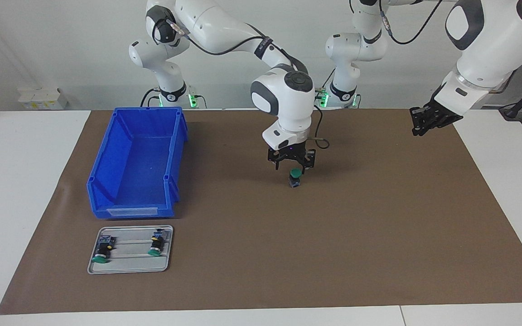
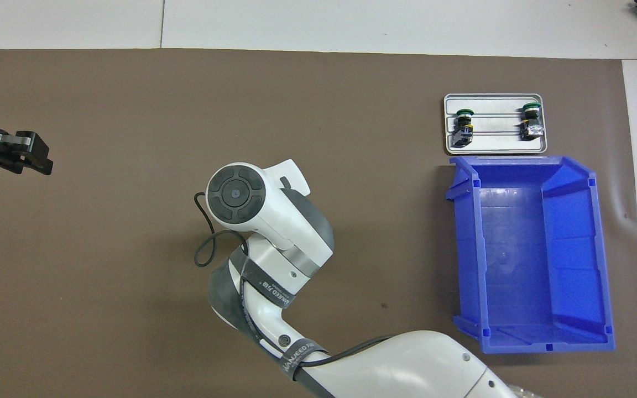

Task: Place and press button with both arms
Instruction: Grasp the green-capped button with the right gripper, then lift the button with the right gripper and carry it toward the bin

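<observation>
- While the button (image 1: pixel 295 177) stands upright mid-mat, green cap up, the right gripper (image 1: pixel 292 165) is spread open just above it, apparently so the body can be grasped.
- Whether the left gripper (image 1: pixel 425 121), raised over the left arm's end of the mat (image 1: pixel 379 235), is open cannot be told; it is seemingly kept clear.

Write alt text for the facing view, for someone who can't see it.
The right gripper hangs open straight over an upright green button mid-mat, while the left gripper waits raised at its own end of the table. A blue bin and a grey tray with two more buttons sit toward the right arm's end.
</observation>
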Motion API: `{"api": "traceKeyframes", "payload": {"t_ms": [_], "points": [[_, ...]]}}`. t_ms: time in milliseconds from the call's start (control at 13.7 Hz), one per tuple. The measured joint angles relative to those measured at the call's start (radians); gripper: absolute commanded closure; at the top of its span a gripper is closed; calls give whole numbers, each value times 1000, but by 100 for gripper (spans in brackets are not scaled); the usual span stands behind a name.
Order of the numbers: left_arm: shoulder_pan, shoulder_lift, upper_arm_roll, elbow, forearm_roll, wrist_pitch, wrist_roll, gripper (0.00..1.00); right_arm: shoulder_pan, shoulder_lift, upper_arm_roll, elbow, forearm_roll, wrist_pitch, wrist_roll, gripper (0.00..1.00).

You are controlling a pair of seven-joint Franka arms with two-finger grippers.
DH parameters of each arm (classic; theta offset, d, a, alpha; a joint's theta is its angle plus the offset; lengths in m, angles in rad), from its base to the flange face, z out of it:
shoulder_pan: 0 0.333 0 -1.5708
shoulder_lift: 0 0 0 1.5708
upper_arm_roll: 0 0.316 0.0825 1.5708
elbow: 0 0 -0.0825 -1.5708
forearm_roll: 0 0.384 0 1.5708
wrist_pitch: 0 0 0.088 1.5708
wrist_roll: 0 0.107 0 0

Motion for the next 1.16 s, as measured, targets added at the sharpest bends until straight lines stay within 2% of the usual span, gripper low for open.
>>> {"api": "traceKeyframes", "payload": {"t_ms": [218, 728, 873, 946, 1019, 1092, 1165], "points": [[0, 0, 0, -7, 0, 28, 9, 1, 13, 18, 0, -3, -21, 27, 8, 10], [0, -13, 0, -62, 0, 101, 30, 1, 11, 18, -3, -113, -28, 122, 8, 12], [1, -34, 2, -110, 1, 130, 58, 1, 12, 13, -2, -124, -29, 122, 8, 28], [4, -46, 3, -134, 2, 144, 64, 1, 13, 11, -1, -126, -30, 122, 8, 40], [7, -56, 4, -153, 2, 152, 69, 1, 13, 9, -1, -126, -32, 123, 8, 65], [8, -63, 6, -165, 2, 157, 71, 1, 13, 8, -2, -127, -33, 125, 8, 100], [9, -69, 6, -173, 2, 161, 72, 1, 13, 7, -2, -127, -33, 133, 8, 100]]}}
